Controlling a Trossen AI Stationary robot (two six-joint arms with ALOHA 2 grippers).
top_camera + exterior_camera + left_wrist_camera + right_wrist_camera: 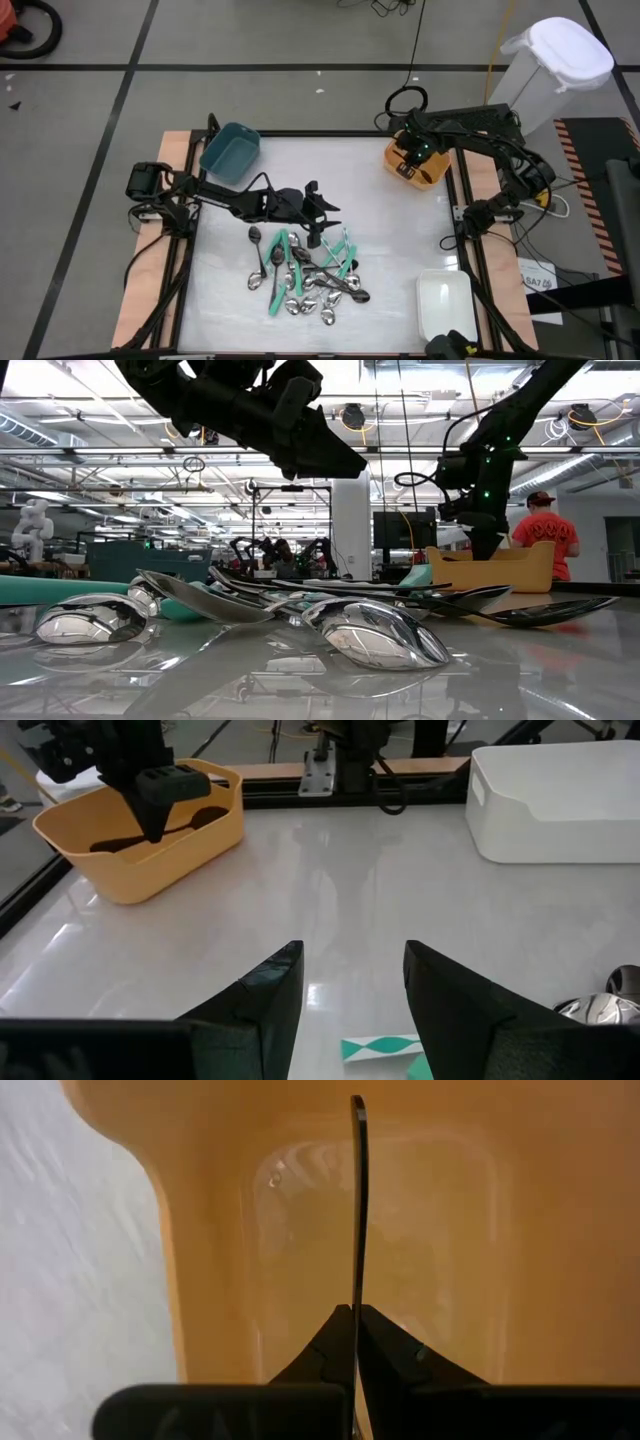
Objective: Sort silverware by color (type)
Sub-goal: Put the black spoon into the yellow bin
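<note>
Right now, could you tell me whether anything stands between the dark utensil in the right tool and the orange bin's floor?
Nothing visible does: the right tool holds the dark utensil directly over the orange bin.

Silverware [308,275] heaped centre-front on tabletop [390,225]. Left gripper [322,212] just above heap. Right gripper [410,158] over orange bin [437,172]. Teal bin [230,152] far-left, white bin [444,303] front-right.

In the silverware pile [308,278] the pieces overlap, so their count and many shapes cannot be made out. The dark utensil [358,1210] pinched in the right gripper [356,1320] is a spoon. The white bin [444,307] is partly hidden at its near edge.
</note>
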